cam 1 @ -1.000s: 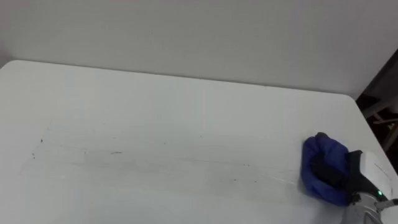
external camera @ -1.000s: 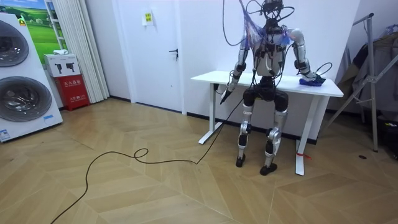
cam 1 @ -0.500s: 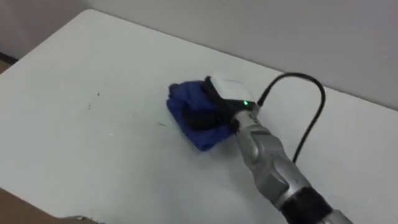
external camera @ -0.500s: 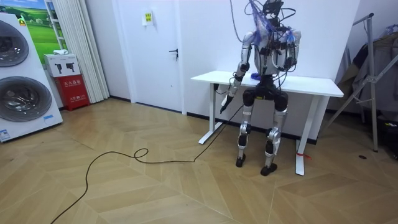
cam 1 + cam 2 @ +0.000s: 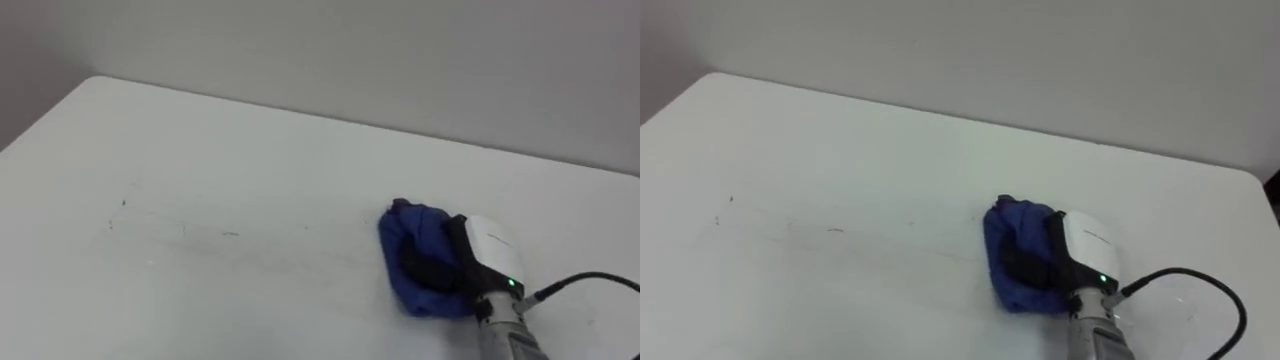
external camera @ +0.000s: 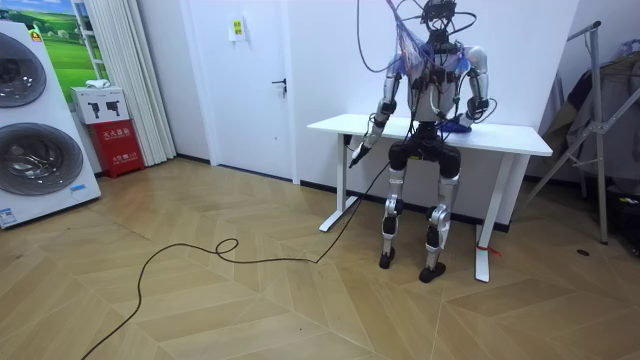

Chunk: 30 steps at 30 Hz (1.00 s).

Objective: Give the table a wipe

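A blue cloth (image 5: 412, 262) lies bunched on the white table (image 5: 250, 160), right of the middle. My right hand (image 5: 484, 258) comes in from the lower right and rests on it, dark fingers curled into the cloth (image 5: 1012, 258). A few faint dark marks (image 5: 124, 205) dot the tabletop at the left. In the room view I stand upright at the table's long side, right hand (image 6: 462, 121) over the top. My left hand (image 6: 358, 156) hangs low beside the table (image 6: 430, 129).
The table's far edge meets a pale wall (image 5: 350, 50). The room view's left holds washing machines (image 6: 35, 130) and a red box (image 6: 115, 145). A door (image 6: 255, 80) stands behind, a metal rack (image 6: 600, 130) at the room view's right.
My right hand has swept the cloth from the table's right part back toward the middle. One second ago it was at the far right end. The eye views have shifted as well.
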### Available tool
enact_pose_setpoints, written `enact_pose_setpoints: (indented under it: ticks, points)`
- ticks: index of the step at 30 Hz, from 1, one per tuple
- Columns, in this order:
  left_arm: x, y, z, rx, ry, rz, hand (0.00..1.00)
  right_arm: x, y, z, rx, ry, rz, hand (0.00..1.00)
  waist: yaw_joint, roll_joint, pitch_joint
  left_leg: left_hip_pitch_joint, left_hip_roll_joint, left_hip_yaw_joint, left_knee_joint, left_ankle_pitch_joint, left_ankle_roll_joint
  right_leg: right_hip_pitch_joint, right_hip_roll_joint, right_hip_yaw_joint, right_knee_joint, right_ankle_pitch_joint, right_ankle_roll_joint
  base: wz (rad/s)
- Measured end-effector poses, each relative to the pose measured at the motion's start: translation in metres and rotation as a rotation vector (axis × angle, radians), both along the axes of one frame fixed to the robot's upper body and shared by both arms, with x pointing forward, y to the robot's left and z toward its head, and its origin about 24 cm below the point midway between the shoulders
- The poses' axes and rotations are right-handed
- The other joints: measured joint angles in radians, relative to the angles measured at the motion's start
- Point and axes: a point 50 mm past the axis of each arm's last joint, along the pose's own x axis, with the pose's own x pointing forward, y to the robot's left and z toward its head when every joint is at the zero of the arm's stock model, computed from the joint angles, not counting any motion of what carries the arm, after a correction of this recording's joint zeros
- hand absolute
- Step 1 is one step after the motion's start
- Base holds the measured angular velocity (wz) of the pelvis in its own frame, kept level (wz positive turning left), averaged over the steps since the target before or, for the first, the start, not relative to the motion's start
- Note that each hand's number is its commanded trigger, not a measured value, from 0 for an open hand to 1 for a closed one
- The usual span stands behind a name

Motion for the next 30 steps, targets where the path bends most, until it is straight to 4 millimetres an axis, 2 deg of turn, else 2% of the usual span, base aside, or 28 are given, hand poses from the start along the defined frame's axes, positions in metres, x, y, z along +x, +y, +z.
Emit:
enact_pose_setpoints:
  ticks: [4,6,7,9,12,14,18,20,23,25,28,30]
  points:
    - [0.013,-0.018,-0.004,-0.052,-0.01,-0.033,0.0,0.023,0.023,0.011,0.011,0.036,0.064,1.0,0.033,0.0,0.001,-0.004,0.022,0.051,-0.013,0.003,-0.01,-0.035,0.018,0.056,0.005,0.011,-0.017,-0.48]
    - [0.019,-0.024,-0.005,-0.072,-0.014,-0.046,0.0,0.042,0.057,0.028,0.007,0.05,0.176,1.0,0.051,-0.001,0.0014,-0.015,0.035,0.08,-0.026,0.01,-0.019,-0.069,0.032,0.086,0.006,0.017,-0.028,-0.39]
    - [0.02,-0.025,-0.005,-0.073,-0.015,-0.05,0.0,0.047,0.067,0.033,0.009,0.049,0.216,1.0,0.062,-0.003,0.003,-0.023,0.038,0.082,-0.027,0.011,-0.021,-0.078,0.035,0.089,0.005,0.019,-0.032,-0.18]
    - [0.027,-0.029,-0.005,-0.088,-0.022,-0.066,0.0,0.057,0.1,0.049,-0.005,0.046,0.365,1.0,0.088,-0.003,0.0159,-0.037,0.044,0.075,-0.029,0.016,-0.028,-0.085,0.042,0.079,0.001,0.016,-0.039,0.14]
    - [0.029,-0.034,-0.005,-0.117,-0.021,-0.074,0.0,0.064,0.123,0.06,0.03,0.062,0.446,1.0,0.121,-0.003,0.0272,-0.05,0.041,0.049,-0.023,0.016,-0.03,-0.088,0.038,0.045,-0.001,0.008,-0.037,0.28]
    - [0.028,-0.035,-0.006,-0.133,-0.012,-0.075,0.0,0.068,0.125,0.066,0.024,0.044,0.464,1.0,0.13,0.004,0.0331,-0.066,0.037,0.042,-0.021,0.018,-0.028,-0.101,0.034,0.042,-0.001,0.008,-0.036,0.17]
    - [0.027,-0.034,-0.007,-0.152,-0.005,-0.086,0.0,0.065,0.118,0.06,-0.028,0.038,0.474,1.0,0.129,0.005,0.0329,-0.061,0.031,0.028,-0.022,0.017,-0.026,-0.091,0.03,0.04,0.001,0.007,-0.033,0.04]
    - [0.025,-0.035,-0.007,-0.162,0.001,-0.085,0.0,0.06,0.114,0.052,-0.016,0.044,0.453,1.0,0.121,0.01,0.0354,-0.053,0.028,0.022,-0.023,0.014,-0.023,-0.076,0.028,0.037,0.0,0.005,-0.029,0.07]
    - [0.024,-0.035,-0.008,-0.162,0.004,-0.085,0.0,0.05,0.106,0.044,0.002,0.048,0.419,1.0,0.101,0.005,0.0277,-0.052,0.026,0.021,-0.02,0.01,-0.02,-0.067,0.025,0.031,0.001,0.003,-0.027,0.08]
    - [0.023,-0.035,-0.008,-0.162,0.007,-0.084,0.0,0.042,0.1,0.038,0.006,0.051,0.408,1.0,0.084,0.005,0.0263,-0.045,0.023,0.021,-0.02,0.009,-0.019,-0.06,0.022,0.033,0.002,0.002,-0.025,0.02]
    - [0.021,-0.033,-0.008,-0.16,0.007,-0.073,0.0,0.035,0.09,0.032,0.019,0.044,0.373,1.0,0.051,0.008,0.024,-0.036,0.022,0.024,-0.019,0.009,-0.017,-0.052,0.022,0.039,0.0,0.003,-0.023,-0.01]
    - [0.021,-0.031,-0.008,-0.156,0.006,-0.062,0.0,0.029,0.078,0.027,0.02,0.035,0.316,1.0,0.022,0.015,0.0193,-0.024,0.021,0.029,-0.02,0.009,-0.017,-0.043,0.021,0.042,-0.002,0.003,-0.022,-0.05]
